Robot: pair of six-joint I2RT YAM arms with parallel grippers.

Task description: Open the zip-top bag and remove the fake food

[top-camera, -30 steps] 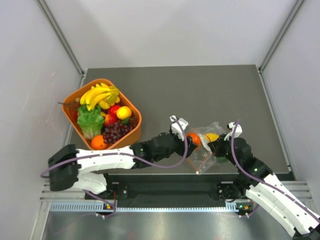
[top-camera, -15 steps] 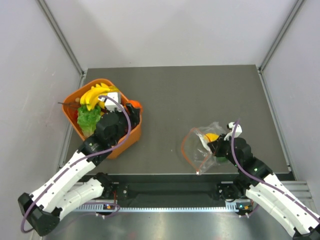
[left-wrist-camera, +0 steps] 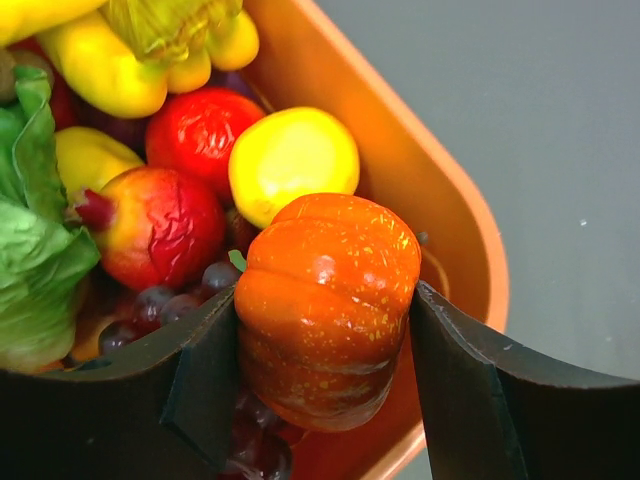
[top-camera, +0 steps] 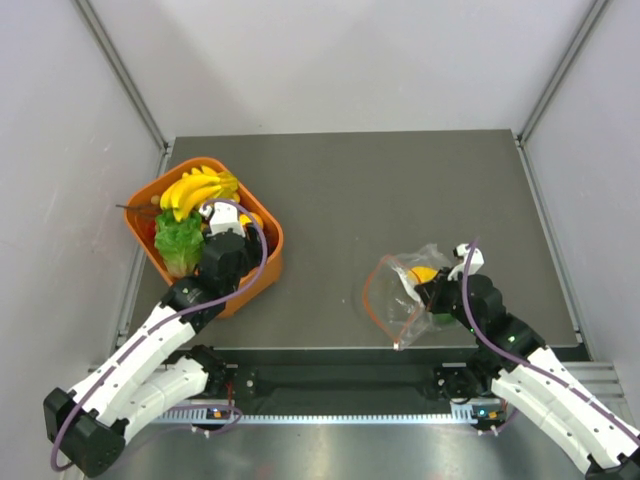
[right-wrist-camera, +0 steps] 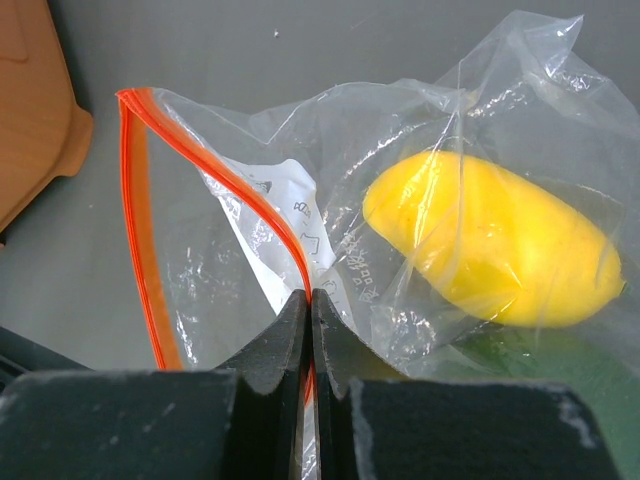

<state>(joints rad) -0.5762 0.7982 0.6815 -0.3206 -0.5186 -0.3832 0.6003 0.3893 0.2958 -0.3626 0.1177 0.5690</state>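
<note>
The zip-top bag (top-camera: 398, 292) lies open on the grey table at the near right, its orange-red zip strip (right-wrist-camera: 135, 200) spread in a loop. My right gripper (right-wrist-camera: 310, 300) is shut on the strip's near edge, also seen from above (top-camera: 428, 292). Inside the bag lie a yellow fruit (right-wrist-camera: 490, 240) and a dark green piece (right-wrist-camera: 560, 355) under it. My left gripper (left-wrist-camera: 322, 310) hangs over the orange basket (left-wrist-camera: 440, 200), shut on the orange-red round fruit (left-wrist-camera: 330, 250), which sits between both pads just above the basket's contents. From above that gripper (top-camera: 224, 216) is over the basket's middle.
The basket (top-camera: 268, 262) at the table's left holds a banana bunch (top-camera: 200, 187), green lettuce (top-camera: 180, 242), a red apple (left-wrist-camera: 160, 225), a yellow lemon (left-wrist-camera: 293, 160) and dark grapes (left-wrist-camera: 150, 302). Grey walls enclose the table on three sides.
My left arm swung from the bag across to the basket, carrying the orange-red fruit out of the bag. The right gripper and the bag stayed put.
</note>
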